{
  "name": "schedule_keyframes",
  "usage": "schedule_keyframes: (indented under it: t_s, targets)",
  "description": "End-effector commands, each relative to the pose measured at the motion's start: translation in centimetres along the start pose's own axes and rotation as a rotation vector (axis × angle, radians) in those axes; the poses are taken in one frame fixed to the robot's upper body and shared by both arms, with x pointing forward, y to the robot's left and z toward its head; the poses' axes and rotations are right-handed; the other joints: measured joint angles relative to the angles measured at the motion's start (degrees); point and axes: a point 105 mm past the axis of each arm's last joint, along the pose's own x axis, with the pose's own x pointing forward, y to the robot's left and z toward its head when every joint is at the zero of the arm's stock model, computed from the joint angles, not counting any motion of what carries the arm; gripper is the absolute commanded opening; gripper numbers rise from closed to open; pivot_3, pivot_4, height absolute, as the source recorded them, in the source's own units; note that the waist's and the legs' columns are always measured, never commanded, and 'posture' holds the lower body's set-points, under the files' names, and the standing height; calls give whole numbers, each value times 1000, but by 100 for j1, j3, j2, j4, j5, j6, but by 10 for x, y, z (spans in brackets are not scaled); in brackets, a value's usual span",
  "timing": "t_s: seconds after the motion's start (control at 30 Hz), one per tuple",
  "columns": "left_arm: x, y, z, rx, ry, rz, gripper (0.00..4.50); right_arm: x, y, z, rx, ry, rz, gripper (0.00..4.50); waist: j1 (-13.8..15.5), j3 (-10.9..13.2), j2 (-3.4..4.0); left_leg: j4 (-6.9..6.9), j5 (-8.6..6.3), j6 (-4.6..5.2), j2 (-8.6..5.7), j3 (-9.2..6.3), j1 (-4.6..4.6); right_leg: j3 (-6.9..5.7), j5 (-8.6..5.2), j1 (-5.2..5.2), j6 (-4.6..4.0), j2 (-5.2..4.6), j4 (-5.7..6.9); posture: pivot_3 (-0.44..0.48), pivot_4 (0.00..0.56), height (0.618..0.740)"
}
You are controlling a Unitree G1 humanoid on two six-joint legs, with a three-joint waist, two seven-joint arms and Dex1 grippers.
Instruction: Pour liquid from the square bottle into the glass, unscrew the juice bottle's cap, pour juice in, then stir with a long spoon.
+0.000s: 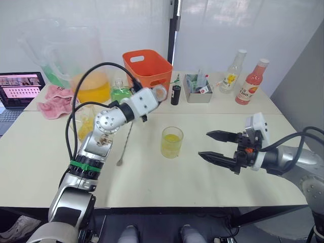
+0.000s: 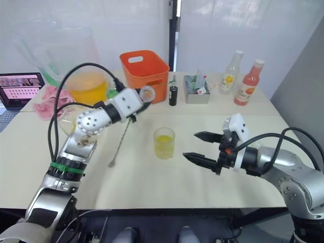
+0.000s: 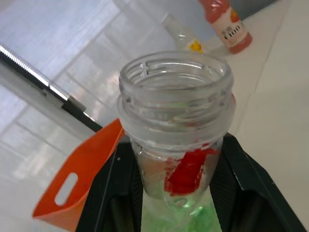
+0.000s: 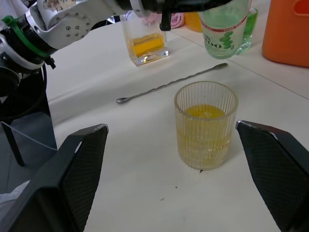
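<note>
Status, left to right. Far left on the worktop (image 1: 152, 177): laptop (image 1: 17, 93), pink cloth (image 1: 53, 104), big pitcher (image 1: 83, 71) of orange-yellow liquid. None of it is in play.

Square bottle (image 4: 145, 41) stands upright behind the left arm, yellow liquid still in it; I read the first pour as done.

Left gripper (image 3: 176, 193) is clamped on the juice bottle (image 3: 176, 125), held up over the worktop just in front of the orange bin (image 1: 147, 66). Neck is open, threads bare, so the cap looks already off; can't spot where the cap went. The bottle sits behind and to the left of the glass, not over it, and the juice pour looks already done.

Long spoon (image 1: 125, 142) lies flat on the worktop, untouched, just left of the glass. Stir is still to do.

Glass (image 1: 172, 142) is mid-worktop, upright, roughly two-thirds full of yellow liquid.

Right gripper (image 1: 220, 147) hovers just right of the glass, fingers wide apart, holding nothing.

Back right: small dark bottle (image 1: 175, 94), grey tray (image 1: 197, 91), slim yellow-labelled bottle (image 1: 233, 71), pink bottle (image 1: 251, 81). All well clear.

Obstruction check: path from bottle to glass looks open; the spoon is nearest, and the right gripper is close enough to nudge the glass.
</note>
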Motion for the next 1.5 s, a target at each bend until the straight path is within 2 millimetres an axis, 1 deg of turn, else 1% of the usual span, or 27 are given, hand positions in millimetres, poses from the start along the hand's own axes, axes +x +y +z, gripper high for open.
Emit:
schedule_keyframes:
  t_s: [0.03,0.1,0.17,0.23,0.3,0.37,0.43,0.47,0.53,0.6,0.67,0.73,0.8,0.87,0.93,1.0,1.07,1.1,1.17,1.2,1.27,1.33,1.4,1.5]
  targets:
    - [-11,14,25,-120,-52,33,1408,-1,0,10,-40,-22,19,4476,7,0,0,0,0,0,0,-1,0,0,0,1,0,0,1,0,150,740]
    - [-24,23,27,-226,-52,77,1408,2,-4,13,-46,-29,33,4476,3,0,0,0,0,0,0,-4,0,-3,0,3,0,1,0,0,150,740]
    - [-45,33,28,-353,-45,134,1408,5,-10,17,-51,-39,49,4476,-24,0,0,3,0,0,0,-4,0,-3,0,4,0,0,0,0,150,740]
    - [-62,34,29,-421,-41,134,1408,7,-15,17,-57,-33,64,4476,-54,0,0,2,0,0,2,-5,2,-3,0,0,-1,2,3,0,150,740]
    - [-70,33,32,-452,-43,126,1408,8,-19,17,-60,-29,71,4476,-64,0,0,1,0,0,6,-9,3,-6,0,1,-1,7,3,0,150,740]
    - [-81,33,29,-463,-16,146,1408,9,-23,17,-73,-23,84,4476,-53,0,0,1,0,0,5,-10,3,-7,0,3,-1,6,2,0,150,740]
    - [-97,30,31,-457,-2,156,1408,13,-28,19,-84,-21,108,4476,-46,0,0,4,0,0,3,-9,3,-6,0,7,-1,5,-1,0,150,740]
    - [-100,28,32,-455,0,156,1408,13,-29,20,-87,-21,114,4476,-46,0,0,6,0,0,3,-8,2,-5,0,6,-1,5,-1,0,150,740]
    - [-122,32,31,-469,14,216,1408,18,-33,21,-98,-15,144,4476,-48,0,0,4,0,0,5,-9,3,-7,1,5,-3,6,-1,0,150,740]
    - [-134,33,32,-474,23,250,1408,21,-35,22,-106,-11,162,4476,-70,0,0,3,0,0,6,-9,3,-7,2,3,-4,6,-1,0,150,740]
    - [-160,33,20,-460,95,312,1408,27,-36,22,-106,-12,195,4476,-103,0,0,2,0,0,7,-9,3,-9,1,2,-5,7,-1,0,150,740]
    - [-178,34,15,-451,136,358,1408,32,-36,23,-106,-14,218,4476,-128,0,1,-3,0,0,6,-6,7,-6,0,4,-9,5,0,0,150,740]
    - [-192,35,12,-455,154,392,1408,35,-35,23,-106,-15,235,4476,-136,0,0,-4,0,0,11,-9,7,-11,1,2,-15,8,-1,0,150,740]
    - [-214,39,11,-452,172,470,1408,39,-33,22,-103,-18,260,4476,-134,-1,-1,-2,0,-1,10,-9,7,-12,0,2,-15,7,-1,0,150,740]
    - [-226,42,11,-444,180,514,1408,42,-33,22,-104,-18,272,4476,-122,-1,-1,-1,-1,-1,10,-7,6,-12,0,2,-15,6,-3,0,150,740]
    - [-250,48,4,-425,230,606,1408,45,-31,22,-101,-28,281,4476,-108,-1,-2,-1,-1,-1,10,-8,6,-15,0,3,-16,6,-4,0,150,740]
    - [-269,52,-2,-416,271,673,1408,47,-29,22,-97,-35,290,4476,-127,-2,-3,-2,-1,-2,11,-7,6,-14,-1,1,-20,5,-6,0,150,740]
    - [-275,53,-4,-418,280,689,1408,48,-29,22,-96,-36,293,4476,-129,-2,-3,-2,-1,-2,11,-6,6,-14,-1,-1,-21,5,-6,0,150,740]
    - [-292,61,-11,-431,307,760,1408,47,-27,22,-96,-41,293,4476,-116,-2,-3,-4,-1,-2,12,-6,7,-16,-3,-3,-26,5,-5,0,150,740]
    - [-299,65,-14,-433,316,789,1408,46,-27,22,-97,-43,292,4476,-114,-2,-3,-4,-1,-2,13,-7,7,-17,-23,-3,-60,6,-5,0,150,740]
    - [-308,74,-21,-447,322,832,1408,45,-25,22,-100,-50,286,4476,-111,-4,-7,-4,-1,-2,13,-6,8,-17,-27,-2,-67,5,-5,0,150,740]
    - [-312,83,-29,-454,336,848,1408,42,-24,22,-104,-57,273,4476,-105,-7,-11,-4,-1,-2,13,-6,8,-18,-27,-3,-69,5,-5,0,150,740]
    - [-310,95,-39,-463,358,851,1408,38,-23,22,-110,-65,251,4476,-83,-11,-18,-5,-2,-3,13,-7,7,-19,-29,-5,-71,5,-5,0,150,740]
    - [-304,106,-47,-470,361,845,1408,33,-20,21,-112,-67,228,4476,-78,-14,-23,-6,-2,-4,13,-1,7,-19,-29,-7,-73,1,-7,0,150,740]
